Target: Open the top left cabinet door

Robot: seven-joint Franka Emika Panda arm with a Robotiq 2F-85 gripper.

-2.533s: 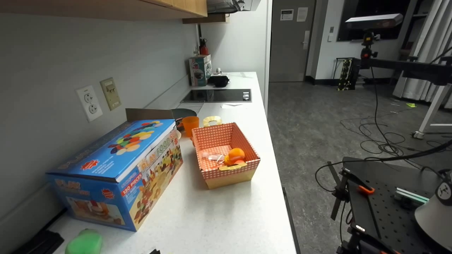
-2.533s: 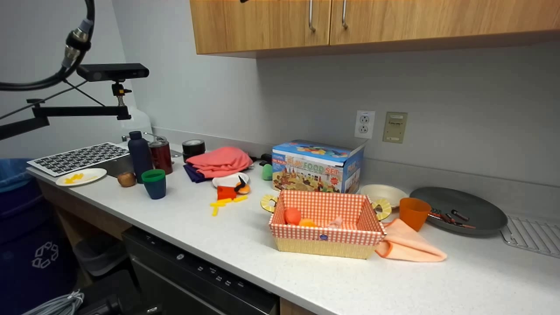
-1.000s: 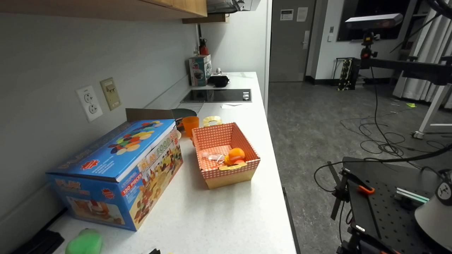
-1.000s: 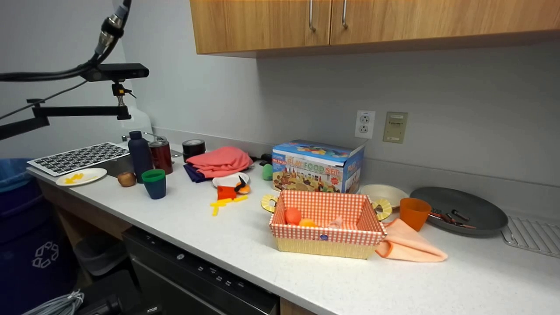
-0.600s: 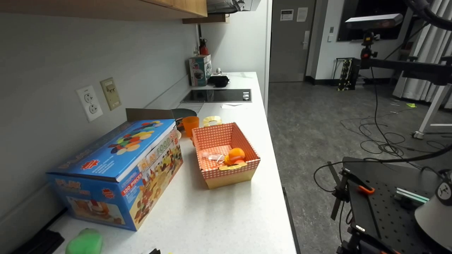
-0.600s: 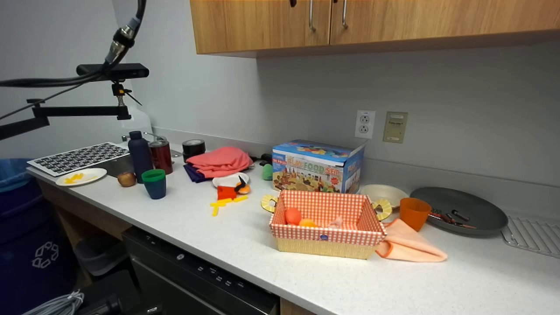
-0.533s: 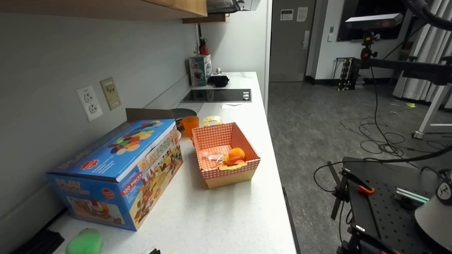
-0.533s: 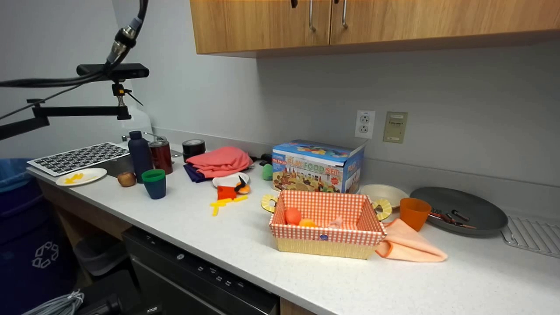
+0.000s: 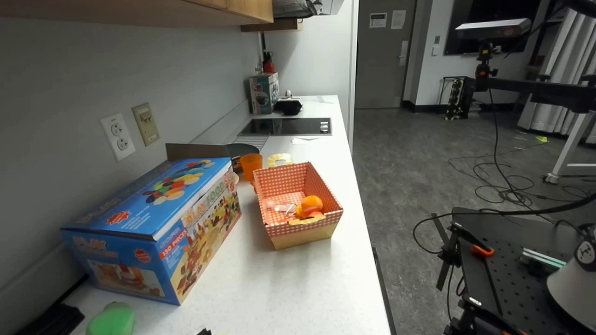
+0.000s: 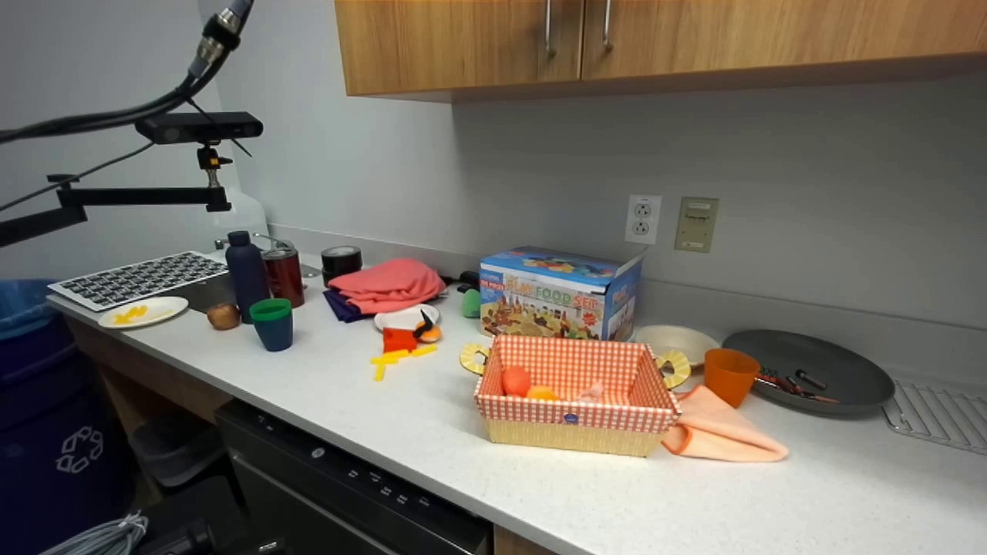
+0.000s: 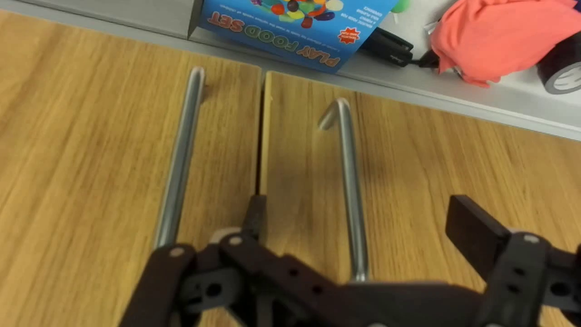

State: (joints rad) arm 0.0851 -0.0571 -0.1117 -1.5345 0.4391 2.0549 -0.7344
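Left cabinet door [image 10: 459,46]: closed, upper middle of an exterior view. Gripper [image 11: 359,215], lower half of the wrist view: fingers [image 11: 476,236] apart, the door's metal handle [image 11: 350,168] appearing between them; contact cannot be told.

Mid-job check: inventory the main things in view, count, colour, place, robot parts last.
Cabinet doors: 2+, brown, above counter
Handles: 2, silver, on cabinet doors
Box: 1, blue, on counter
Basket: 1, red-checked, on counter
Toy fruit: 2+, orange, red, in basket
Cups: 2+, orange, green-blue, on counter
Cloths: 2+, coral, peach, on counter
Dish: 1, dark grey, on counter
Bowl: 1, cream, beside box
Bottle: 1, navy, beside tumbler
Tumbler: 1, dark red, beside bottle
Plates: 2, white, on counter
Small pieces: several, yellow, on counter
Recycling bin: 1, blue, beside counter
Robot base: 1, white, on black table
Hand: 1, black, open, facing one handle
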